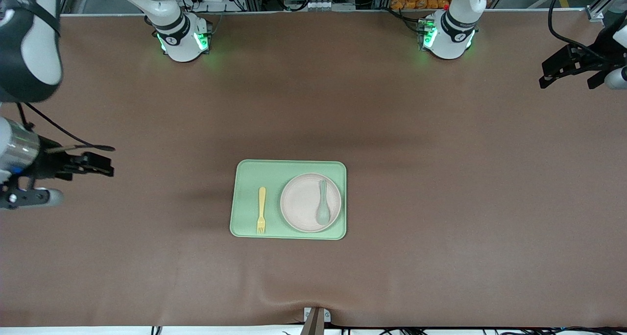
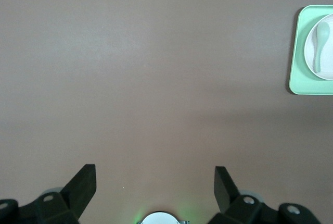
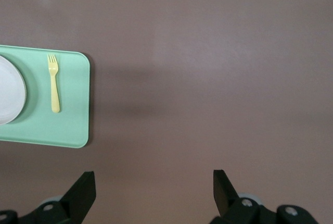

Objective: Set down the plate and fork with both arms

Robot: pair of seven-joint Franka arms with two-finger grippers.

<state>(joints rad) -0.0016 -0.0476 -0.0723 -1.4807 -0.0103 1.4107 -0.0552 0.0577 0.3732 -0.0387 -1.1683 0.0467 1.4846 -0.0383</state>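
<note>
The speckled off-white plate (image 1: pixel 310 203) lies on the light-green tray (image 1: pixel 245 178) in the middle of the table, on the side toward the left arm's end. The pale-yellow fork (image 1: pixel 261 210) lies on the tray beside the plate, toward the right arm's end. The fork also shows in the right wrist view (image 3: pixel 53 82), and the plate in the left wrist view (image 2: pixel 327 31). My left gripper (image 1: pixel 570 73) is open and empty, up over bare table at the left arm's end. My right gripper (image 1: pixel 100 164) is open and empty, over bare table at the right arm's end. My left arm waits; my right arm is moving.
A grey-green spoon (image 1: pixel 323 208) lies in the plate. The brown table cover (image 1: pixel 441 178) has a crease at its front edge, beside a small bracket (image 1: pixel 316 318). Both arm bases glow green along the table's back edge.
</note>
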